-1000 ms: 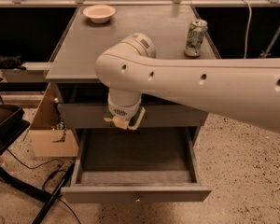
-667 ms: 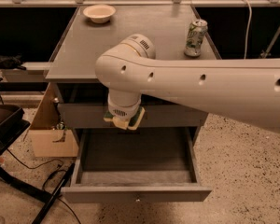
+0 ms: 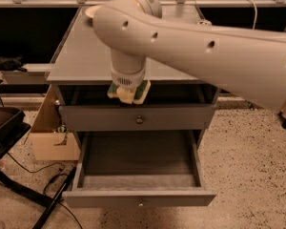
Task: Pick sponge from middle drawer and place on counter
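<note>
My gripper [image 3: 128,88] hangs from the big white arm in front of the counter's front edge, above the drawers. It is shut on the sponge [image 3: 127,95], whose pale yellow foam and green face show just under the wrist. The middle drawer [image 3: 138,197] is pulled wide open below, and its visible inside is bare. The knobbed drawer above it [image 3: 181,119] stands slightly out. The grey counter [image 3: 83,56] lies behind and just above the gripper; the arm hides much of it.
A pale bowl [image 3: 89,12] at the counter's back left and a can [image 3: 203,22] at the back right are mostly hidden by the arm. A cardboard box [image 3: 50,144] sits left of the cabinet. A black stand [image 3: 7,128] and cables are at the left.
The gripper has risen with the sponge from the upper drawer's front to the counter's front edge. The arm's elbow swung up and back, now covering the can and part of the bowl.
</note>
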